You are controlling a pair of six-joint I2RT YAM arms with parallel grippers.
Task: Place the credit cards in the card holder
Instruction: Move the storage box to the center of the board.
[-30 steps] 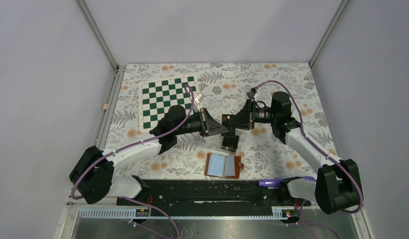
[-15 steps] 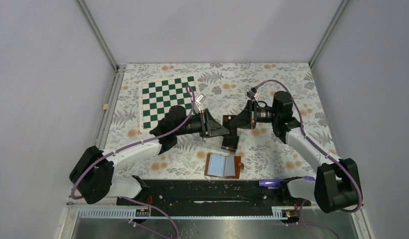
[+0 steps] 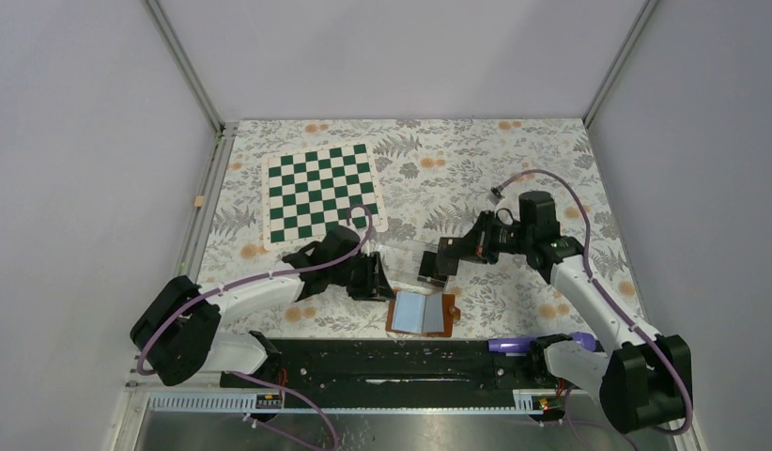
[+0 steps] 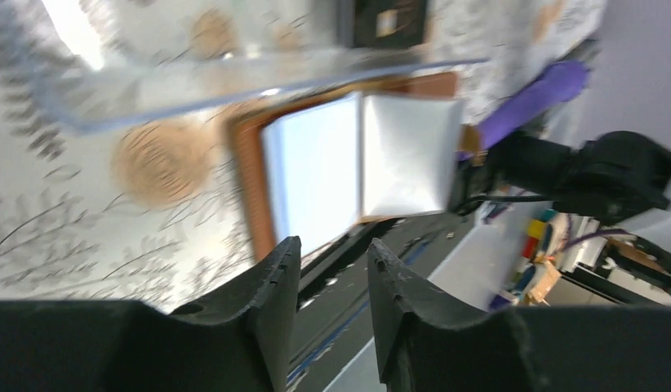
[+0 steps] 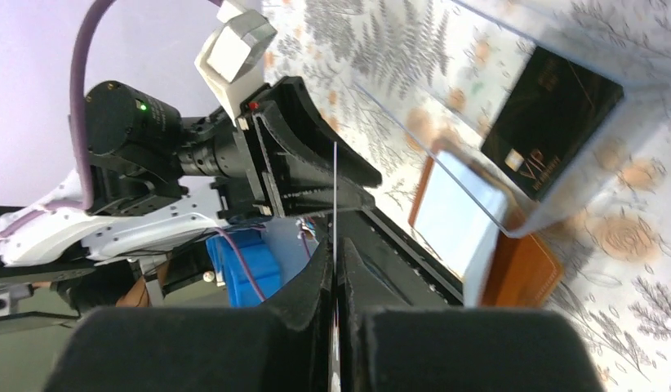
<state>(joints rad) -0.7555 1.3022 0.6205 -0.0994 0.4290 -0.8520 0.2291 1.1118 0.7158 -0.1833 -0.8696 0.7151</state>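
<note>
While the left arm is stretching low across the desk (image 3: 514, 150) from the near left, its pincer (image 4: 332, 261) is hanging spread and empty just beside the open holder (image 4: 357, 163). The right arm is reaching in from the near right, elbow bent, its pincer (image 5: 335, 253) pressing together on a card (image 5: 334, 188) held edge-on. The right wrist view is showing that thin edge, which the top view is not resolving. It is also showing a second card (image 5: 553, 122) lying in the clear box (image 5: 646, 102), just beyond the holder. The holder is lying flat near the desk's near edge.
</note>
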